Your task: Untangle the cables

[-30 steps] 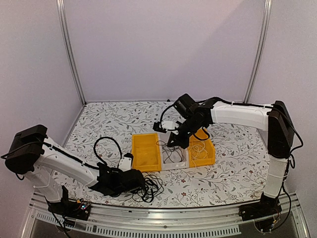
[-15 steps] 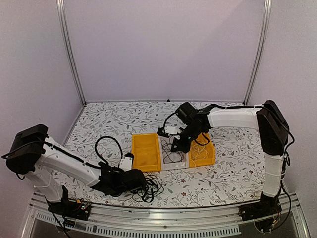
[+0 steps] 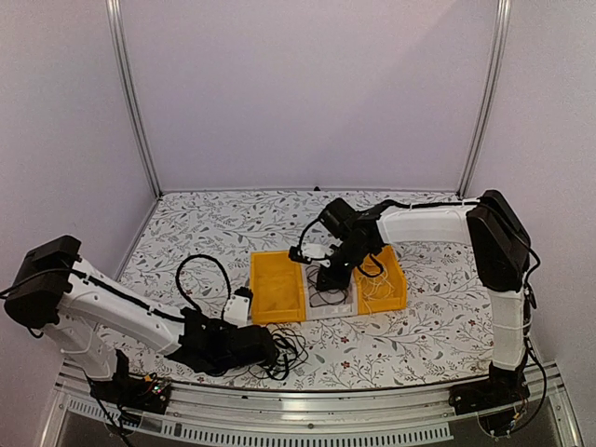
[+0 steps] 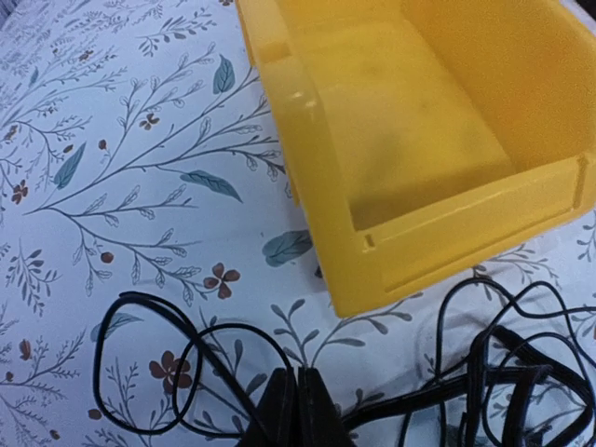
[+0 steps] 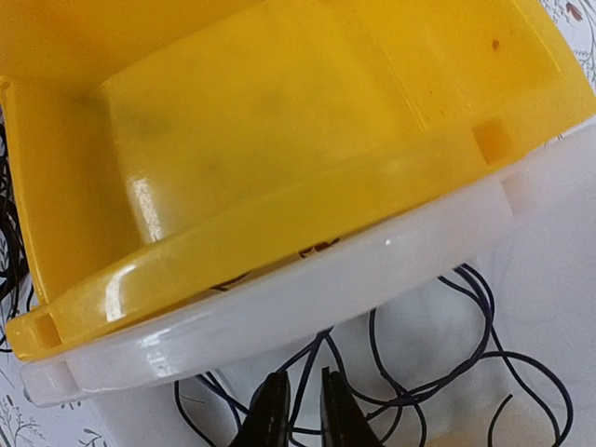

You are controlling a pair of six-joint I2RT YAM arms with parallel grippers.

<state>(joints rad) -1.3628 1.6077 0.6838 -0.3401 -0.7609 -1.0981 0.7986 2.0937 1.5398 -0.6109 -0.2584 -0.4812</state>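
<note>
1. Yellow plastic on both sides of the clear bin: the left yellow bin touches one side and the right yellow bin touches the other. All three sit in a row on the flowery table.
2. The right gripper hangs right over the clear bin, tips pointing down into it. Its jaws are parted just a crack and one thin dark strand runs up through the gap. It doesn't look pinched to me, the gap is wider than the strand.
3. A few thin dark cables lie loose on the clear bin's floor, looping over each other.
4. There's a pale cord curled up in the yellow bin on the clear bin's right.
5. The main tangle of black cables is on the table, nearer the arm bases than the clear bin and a bit to its left. It's just in front of the left yellow bin.
6. The left gripper is down low at that tangle, fingers pressed flat together with no gap showing. Black loops run right up to the tips from both sides. Honestly can't tell whether a strand is actually nipped between them or just lying underneath.
</note>
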